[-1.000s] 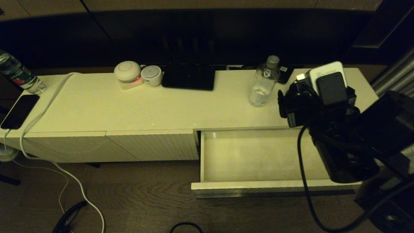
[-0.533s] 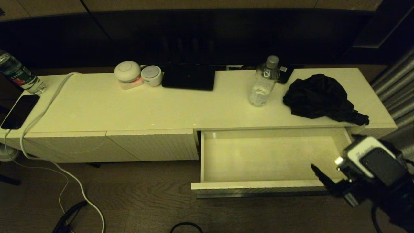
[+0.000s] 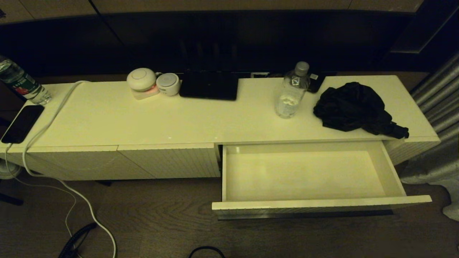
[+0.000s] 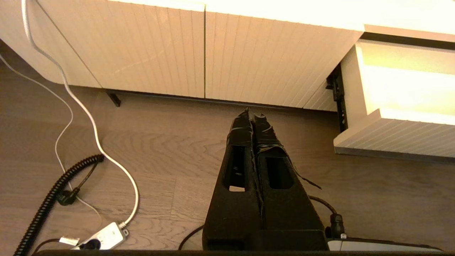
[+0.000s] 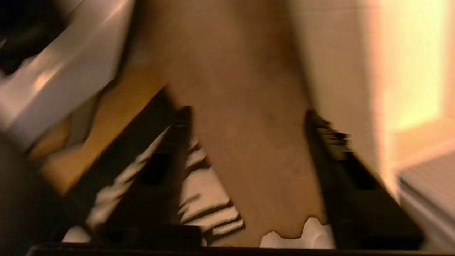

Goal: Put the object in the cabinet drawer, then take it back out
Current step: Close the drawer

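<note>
Lying crumpled on the cabinet (image 3: 200, 122) top, right of a water bottle (image 3: 291, 91), the black cloth bundle (image 3: 353, 106) looks soft and light; pinching a raised fold should work. Below, the cabinet drawer (image 3: 319, 206) stands open, nothing inside. Left claw (image 4: 253, 122) hangs closed, holding nothing, above the floor; right claw (image 5: 249, 142) spreads wide, holding nothing.
</note>
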Robot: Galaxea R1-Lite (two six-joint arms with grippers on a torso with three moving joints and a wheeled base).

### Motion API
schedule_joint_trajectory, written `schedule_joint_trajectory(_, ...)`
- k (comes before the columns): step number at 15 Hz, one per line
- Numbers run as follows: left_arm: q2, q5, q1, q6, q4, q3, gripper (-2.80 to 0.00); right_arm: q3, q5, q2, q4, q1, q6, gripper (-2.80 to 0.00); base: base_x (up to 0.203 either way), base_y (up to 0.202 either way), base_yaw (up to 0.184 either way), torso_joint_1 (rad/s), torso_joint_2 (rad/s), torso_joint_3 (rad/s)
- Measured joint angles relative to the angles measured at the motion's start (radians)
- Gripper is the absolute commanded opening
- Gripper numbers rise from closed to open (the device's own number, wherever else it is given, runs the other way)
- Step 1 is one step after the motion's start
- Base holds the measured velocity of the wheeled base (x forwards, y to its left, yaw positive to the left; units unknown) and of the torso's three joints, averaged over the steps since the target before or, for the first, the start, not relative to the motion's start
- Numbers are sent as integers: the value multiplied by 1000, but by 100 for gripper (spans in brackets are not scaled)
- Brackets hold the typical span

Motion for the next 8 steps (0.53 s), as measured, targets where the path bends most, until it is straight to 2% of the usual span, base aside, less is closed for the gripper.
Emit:
schedule_joint_trajectory(4,0,0,0,1,0,0,-280,-1,62,94,0,26,1,-280,0,0,0,0,0,0)
schedule_joint_trajectory(8,0,0,0,0,0,0,-280,-4,81,252,-103,23,4,-280,0,0,0,0,0,0)
